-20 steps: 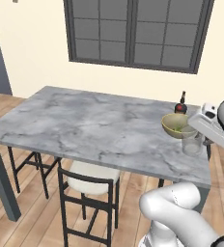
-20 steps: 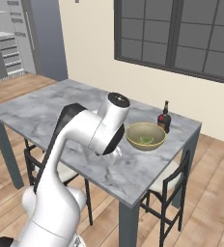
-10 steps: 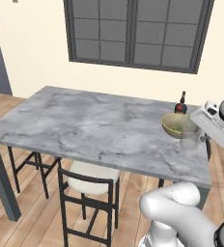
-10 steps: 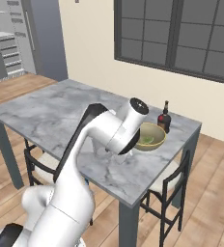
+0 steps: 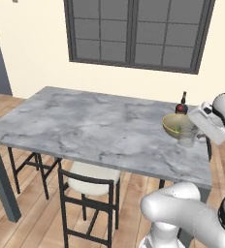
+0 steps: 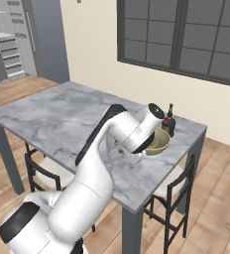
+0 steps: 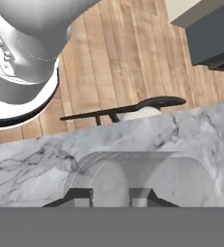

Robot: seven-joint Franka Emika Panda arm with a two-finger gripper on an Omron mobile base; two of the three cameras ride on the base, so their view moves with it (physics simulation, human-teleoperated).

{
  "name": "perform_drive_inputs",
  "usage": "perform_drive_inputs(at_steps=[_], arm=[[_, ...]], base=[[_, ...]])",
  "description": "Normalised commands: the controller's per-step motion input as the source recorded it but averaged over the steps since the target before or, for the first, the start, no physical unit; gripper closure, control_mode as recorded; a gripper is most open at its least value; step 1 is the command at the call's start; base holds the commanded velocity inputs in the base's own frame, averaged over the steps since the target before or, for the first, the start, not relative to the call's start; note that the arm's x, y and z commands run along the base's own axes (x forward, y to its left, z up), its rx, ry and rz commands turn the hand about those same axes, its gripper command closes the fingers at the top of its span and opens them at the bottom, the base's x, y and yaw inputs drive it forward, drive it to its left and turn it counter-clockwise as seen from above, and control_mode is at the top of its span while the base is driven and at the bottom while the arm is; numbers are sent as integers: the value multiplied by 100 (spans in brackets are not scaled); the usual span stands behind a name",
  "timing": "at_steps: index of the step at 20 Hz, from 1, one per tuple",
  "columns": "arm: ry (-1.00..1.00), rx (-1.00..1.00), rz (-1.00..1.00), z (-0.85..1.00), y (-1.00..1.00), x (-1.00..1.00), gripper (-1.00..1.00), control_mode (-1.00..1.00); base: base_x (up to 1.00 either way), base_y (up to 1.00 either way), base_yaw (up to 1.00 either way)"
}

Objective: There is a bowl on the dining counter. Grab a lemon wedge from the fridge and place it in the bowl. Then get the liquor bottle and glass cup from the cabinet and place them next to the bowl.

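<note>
Item: glass cup (image 5: pixel 187 137), right of centre in the left base frame, held above the marble surface (image 5: pixel 85 126) near the bowl (image 5: pixel 175 125); liquor bottle (image 5: pixel 183 104) behind the bowl.

Claw (image 7: pixel 111 197): I see it closed on the glass cup's rim.

Change: over the last second my arm has swung right, carrying the cup toward the bowl.

Judgement: cup is still held above the counter; lowering and release remain.
</note>
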Motion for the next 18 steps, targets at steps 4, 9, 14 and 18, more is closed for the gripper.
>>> perform_drive_inputs(at_steps=[4,9,14,18], arm=[[2,0,0,-42,-12,41,100,-100],[0,0,0,-40,-9,21,100,-100],[0,0,0,-40,-8,2,100,-100],[-1,0,0,-35,-2,0,100,-100]], base=[[0,0,0],[0,0,0],[0,0,0],[0,0,0]])
